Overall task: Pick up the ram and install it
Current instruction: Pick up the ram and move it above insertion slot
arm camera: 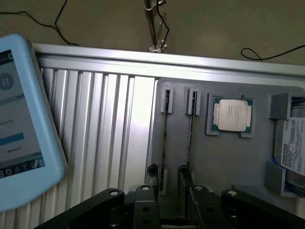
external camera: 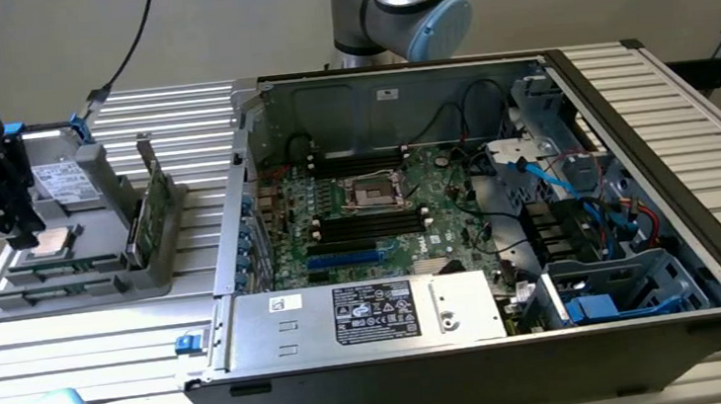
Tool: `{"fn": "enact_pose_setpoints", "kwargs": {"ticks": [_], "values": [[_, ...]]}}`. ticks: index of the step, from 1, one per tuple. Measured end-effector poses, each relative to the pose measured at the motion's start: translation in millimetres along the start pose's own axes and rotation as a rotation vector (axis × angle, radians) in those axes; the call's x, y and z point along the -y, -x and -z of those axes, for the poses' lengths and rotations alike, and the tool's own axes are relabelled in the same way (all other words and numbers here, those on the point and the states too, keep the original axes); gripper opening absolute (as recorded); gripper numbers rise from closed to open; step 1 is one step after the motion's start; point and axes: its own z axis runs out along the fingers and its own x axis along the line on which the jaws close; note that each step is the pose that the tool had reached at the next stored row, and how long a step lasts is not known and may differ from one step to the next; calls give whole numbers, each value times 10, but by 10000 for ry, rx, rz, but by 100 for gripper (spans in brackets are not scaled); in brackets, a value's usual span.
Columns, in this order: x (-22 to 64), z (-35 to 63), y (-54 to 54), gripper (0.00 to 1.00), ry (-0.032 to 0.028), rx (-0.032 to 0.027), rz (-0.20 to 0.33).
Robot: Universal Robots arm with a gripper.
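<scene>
Ram (arm camera: 165, 138) on edge in grey tray (arm camera: 228, 162), second stick (arm camera: 190, 138) just beside; gripper (arm camera: 167, 172) over tray, jaws parted, empty; computer case (external camera: 484, 379) well apart on the exterior view's right

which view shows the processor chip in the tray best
The wrist view: it looks straight down on the processor chip, its silver top fully visible. The exterior view shows it farther off and slanted in the grey tray.
</scene>
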Motion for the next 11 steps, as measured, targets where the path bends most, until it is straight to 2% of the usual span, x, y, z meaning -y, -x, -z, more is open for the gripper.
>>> {"fn": "enact_pose_setpoints", "kwargs": {"ticks": [11], "values": [[-26,-207,-84,31,-6,61,4]]}}
